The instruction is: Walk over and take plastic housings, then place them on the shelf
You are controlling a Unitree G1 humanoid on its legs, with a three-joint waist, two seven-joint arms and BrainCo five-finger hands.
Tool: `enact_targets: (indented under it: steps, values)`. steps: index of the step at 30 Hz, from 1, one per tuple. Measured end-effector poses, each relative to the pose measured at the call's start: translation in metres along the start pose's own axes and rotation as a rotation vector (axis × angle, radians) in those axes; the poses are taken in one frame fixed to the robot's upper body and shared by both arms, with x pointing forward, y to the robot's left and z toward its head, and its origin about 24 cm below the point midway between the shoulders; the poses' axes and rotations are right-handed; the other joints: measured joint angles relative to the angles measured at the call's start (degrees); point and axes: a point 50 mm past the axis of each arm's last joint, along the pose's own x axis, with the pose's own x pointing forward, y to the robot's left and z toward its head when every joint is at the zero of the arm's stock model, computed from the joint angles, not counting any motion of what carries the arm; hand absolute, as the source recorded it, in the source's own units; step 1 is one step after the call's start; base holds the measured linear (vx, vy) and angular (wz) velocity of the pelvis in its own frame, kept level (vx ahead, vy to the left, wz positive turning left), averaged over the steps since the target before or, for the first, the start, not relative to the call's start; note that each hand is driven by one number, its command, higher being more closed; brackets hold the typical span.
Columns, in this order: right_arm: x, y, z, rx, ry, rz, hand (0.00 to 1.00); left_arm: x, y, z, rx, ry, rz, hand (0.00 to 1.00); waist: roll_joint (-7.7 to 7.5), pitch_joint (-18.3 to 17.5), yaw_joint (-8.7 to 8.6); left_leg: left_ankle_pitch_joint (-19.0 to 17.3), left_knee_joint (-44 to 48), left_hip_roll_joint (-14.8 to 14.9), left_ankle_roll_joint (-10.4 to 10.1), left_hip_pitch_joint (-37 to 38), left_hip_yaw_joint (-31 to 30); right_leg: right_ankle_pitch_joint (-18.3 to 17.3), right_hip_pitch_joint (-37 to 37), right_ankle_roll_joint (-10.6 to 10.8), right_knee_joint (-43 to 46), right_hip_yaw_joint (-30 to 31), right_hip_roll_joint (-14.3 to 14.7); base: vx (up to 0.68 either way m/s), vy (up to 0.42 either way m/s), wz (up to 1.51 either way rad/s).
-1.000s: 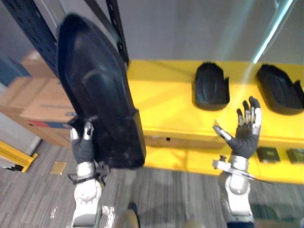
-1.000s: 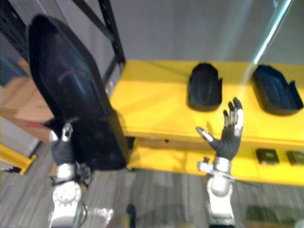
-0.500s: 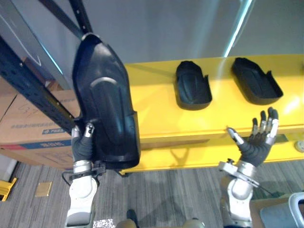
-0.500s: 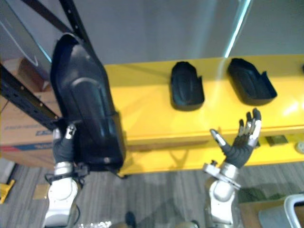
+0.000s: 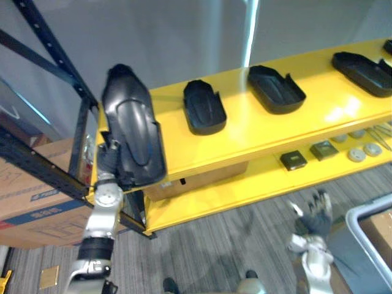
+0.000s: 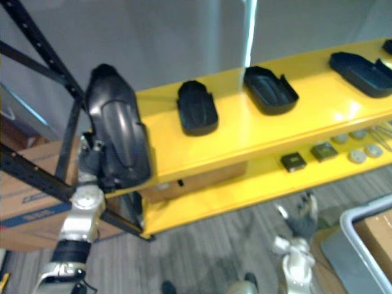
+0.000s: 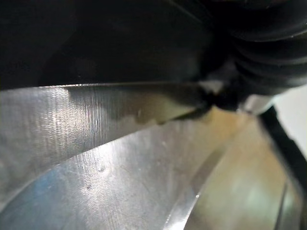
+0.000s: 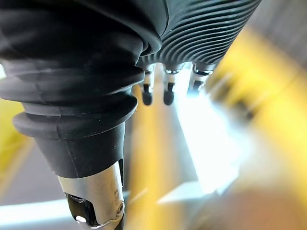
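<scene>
My left hand (image 5: 108, 163) is shut on the lower edge of a large black plastic housing (image 5: 131, 139). It holds the housing upright over the left end of the yellow shelf (image 5: 245, 131); I cannot tell whether the housing touches the shelf. The housing's dark surface (image 7: 96, 38) is close against the left wrist camera. Four more black housings lie on the shelf top, one left of the middle, one near the middle (image 5: 204, 114), one further right (image 5: 275, 89) and one at the far right (image 5: 361, 65). My right hand (image 5: 315, 214) hangs low in front of the shelf, open and empty, its fingers (image 8: 154, 94) straight.
A lower yellow shelf (image 5: 245, 184) carries small dark and round parts (image 5: 294, 160). Black rack uprights (image 5: 52, 55) and cardboard boxes (image 5: 37, 202) stand at the left. A grey-rimmed bin (image 5: 367, 217) with a box inside sits at the lower right on the grey floor.
The view has swung, so the shelf now runs off to the right. My left arm has reached out, taking the housing to the shelf's left end. My right hand has dropped below shelf height.
</scene>
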Motion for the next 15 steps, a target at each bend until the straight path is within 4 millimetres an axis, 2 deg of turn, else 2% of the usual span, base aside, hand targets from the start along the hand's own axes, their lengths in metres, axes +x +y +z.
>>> enact_targets:
  steps: [3,8,11,15]
  values:
    - [-0.009,-0.021,-0.026,-0.057,0.117,-0.042,0.0,0.011,-0.001,0.003,0.007,0.062,0.004,1.0,-0.05,-0.01,-0.84,0.4,0.02,0.23,-0.11,-0.06,0.12,0.01,0.01,-0.01,0.27,0.07,0.18,0.03,-0.005,0.02]
    - [-0.031,-0.03,-0.075,-0.124,0.383,-0.014,0.0,0.023,-0.005,-0.006,0.018,0.203,0.007,1.0,-0.05,0.01,-1.14,1.1,0.0,1.55,-0.47,-0.38,0.14,-0.51,-0.3,-0.89,1.07,-0.07,1.47,-0.02,-0.029,0.04]
    - [-0.04,-0.033,-0.089,-0.137,0.475,0.025,0.0,0.03,0.001,-0.004,0.048,0.238,0.024,1.0,-0.46,0.33,-1.28,1.18,-0.01,1.94,-0.54,-1.25,0.08,-0.71,-1.15,-1.17,1.69,-0.08,1.9,-0.06,-0.026,0.0]
    - [-0.04,-0.019,-0.092,-0.118,0.496,0.149,0.0,0.052,0.015,0.026,0.041,0.21,0.067,1.0,-2.24,3.67,-1.35,1.75,0.01,1.93,-0.14,-2.68,-0.15,-0.71,-3.26,-1.17,2.91,-0.02,1.86,-0.08,0.005,0.05]
